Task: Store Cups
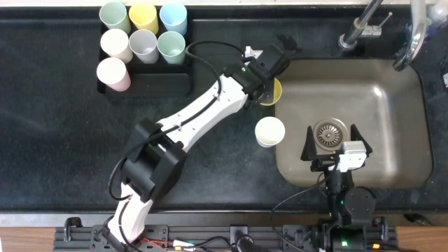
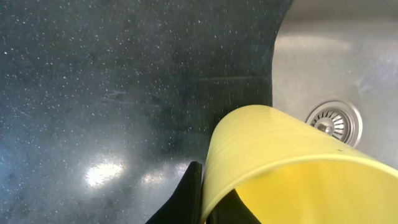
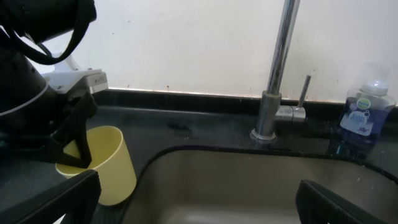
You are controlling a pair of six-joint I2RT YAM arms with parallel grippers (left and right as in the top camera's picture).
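My left gripper [image 1: 266, 87] is shut on the rim of a yellow cup [image 1: 271, 92] at the sink's left edge. In the left wrist view the tilted yellow cup [image 2: 280, 162] is pinched by one wall between my fingers [image 2: 189, 193], above the dark counter and sink rim. A white cup [image 1: 269, 131] stands upright at the sink's left rim, nearer the front. Several pastel cups [image 1: 143, 31] stand in a black tray [image 1: 164, 80] at the back left. My right gripper [image 1: 333, 145] hangs open over the sink, near the drain; its view shows the yellow cup [image 3: 106, 165].
The steel sink [image 1: 392, 105] takes up the right side, with its drain [image 1: 329, 131] and a faucet [image 1: 364, 28] behind it. A soap bottle [image 3: 365, 115] stands at the back right. The dark counter [image 1: 56, 140] stretches left of the sink.
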